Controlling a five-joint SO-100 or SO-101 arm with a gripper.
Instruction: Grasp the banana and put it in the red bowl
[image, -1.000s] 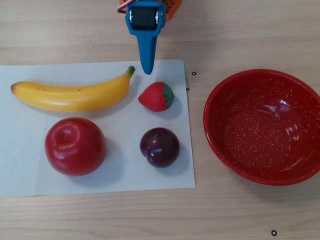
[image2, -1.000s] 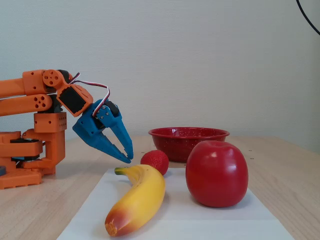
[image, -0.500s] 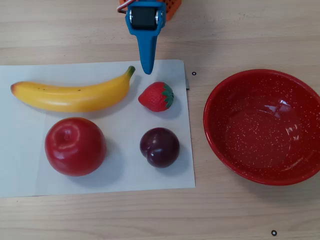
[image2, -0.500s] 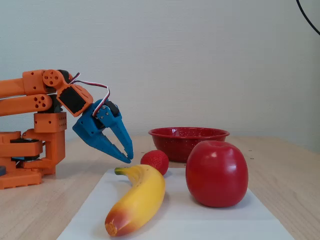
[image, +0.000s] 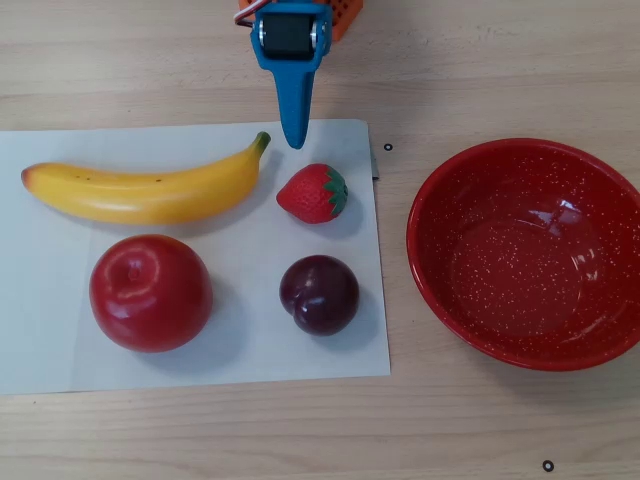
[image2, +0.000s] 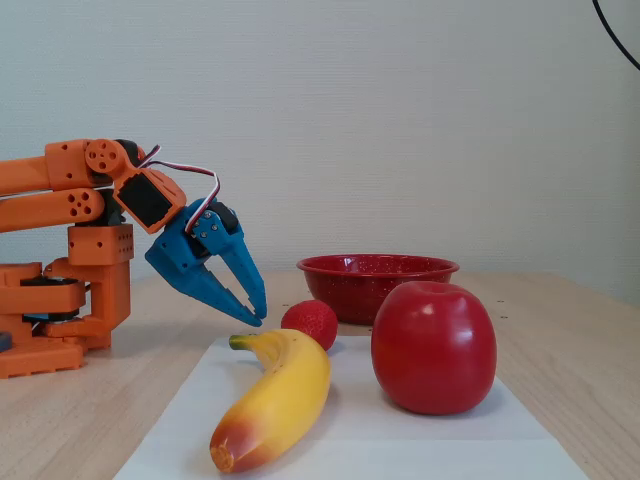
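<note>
Overhead and fixed views. The blue gripper (image2: 258, 314) hangs above the paper sheet (image: 240, 350) with its fingers (image2: 240, 272) nearly together, holding nothing — the tips sit just above and beside the green stem of the banana (image: 145, 189), not touching it. The banana lies flat on the sheet, its blunt end pointing away from the fingers. A strawberry (image: 313, 193) rests just beyond the tips; apple (image: 150, 292) and plum (image: 319, 294) lie farther off. The red bowl (image: 430, 200) stands off the sheet — well apart from the fingers, empty.
</note>
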